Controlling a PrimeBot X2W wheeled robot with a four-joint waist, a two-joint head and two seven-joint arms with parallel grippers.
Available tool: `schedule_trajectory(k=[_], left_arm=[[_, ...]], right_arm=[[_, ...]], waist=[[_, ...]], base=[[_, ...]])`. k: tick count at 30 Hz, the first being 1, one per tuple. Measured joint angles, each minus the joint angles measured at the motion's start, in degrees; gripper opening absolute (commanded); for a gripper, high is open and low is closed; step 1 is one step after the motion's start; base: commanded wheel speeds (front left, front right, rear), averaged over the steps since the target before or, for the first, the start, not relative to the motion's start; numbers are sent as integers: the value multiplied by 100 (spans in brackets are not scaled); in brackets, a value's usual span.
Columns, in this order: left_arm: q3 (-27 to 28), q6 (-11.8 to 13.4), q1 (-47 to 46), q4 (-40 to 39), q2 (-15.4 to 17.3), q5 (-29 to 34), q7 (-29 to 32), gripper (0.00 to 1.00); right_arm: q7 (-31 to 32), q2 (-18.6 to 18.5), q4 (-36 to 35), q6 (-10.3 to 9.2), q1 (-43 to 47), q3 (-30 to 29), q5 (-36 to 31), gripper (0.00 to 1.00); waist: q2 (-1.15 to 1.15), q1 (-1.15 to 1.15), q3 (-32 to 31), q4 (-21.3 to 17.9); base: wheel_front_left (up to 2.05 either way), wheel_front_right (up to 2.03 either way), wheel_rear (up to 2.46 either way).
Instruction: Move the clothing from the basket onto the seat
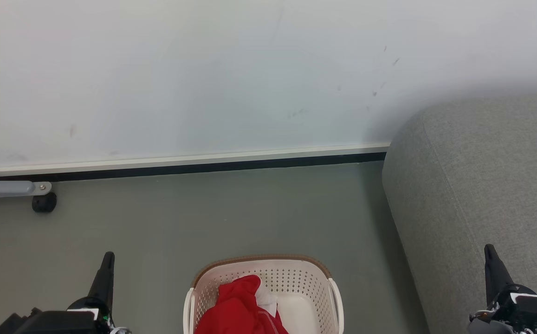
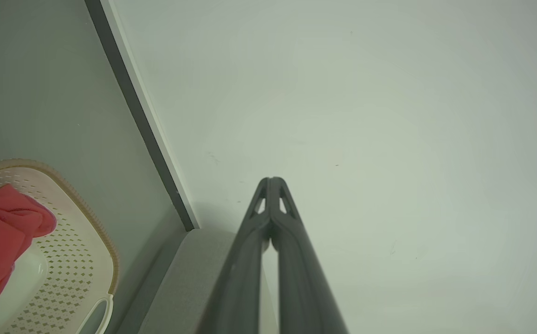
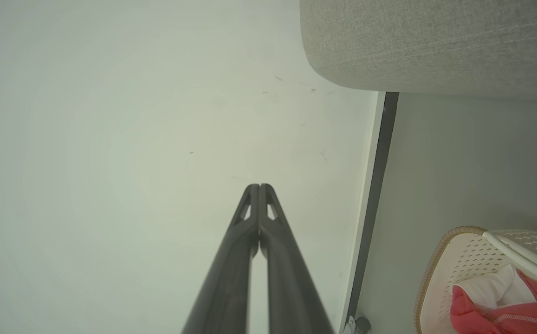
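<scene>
Two long-fingered dark pincers rise from the bottom corners of the head view. At the lower left, the left gripper (image 1: 108, 260) points up the picture with its two fingers pressed together into one narrow tip, pinching nothing. At the lower right, the right gripper (image 1: 491, 255) stands the same way, fingers closed flat against each other and empty, seen against grey upholstery.

Between them, at the bottom centre and cut off by the picture's edge, stands the basket (image 1: 296, 277), a small cream-white plastic laundry tub with perforated walls, a brown rim and looped side handles. Inside it lies the clothing (image 1: 238, 308), soft red fabric with a line of white stitching, heaped toward the basket's left side. A fold of white cloth (image 1: 267, 301) is tucked against the red heap, and the basket's right half shows its bare bottom.

Grey-green floor (image 1: 203, 218) surrounds the basket. To the right, a strip of floor away, rises the seat (image 1: 482, 176), a large grey fabric sofa with a rounded corner and a visible seam.

Farther back, a white-and-black skirting strip (image 1: 203, 163) runs along a pale scuffed wall (image 1: 203, 69). At the far left, a grey metal leg (image 1: 8, 188) with a black caster (image 1: 44, 202) rests by the wall.
</scene>
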Motion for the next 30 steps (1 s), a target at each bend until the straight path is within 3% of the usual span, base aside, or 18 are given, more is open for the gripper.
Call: schedule_trajectory(k=[30], left_arm=[[0,-1,0,0,0,0,0,0]], right_arm=[[0,0,0,0,0,0,0,0]], waist=[[0,0,0,0]], base=[[0,0,0]])
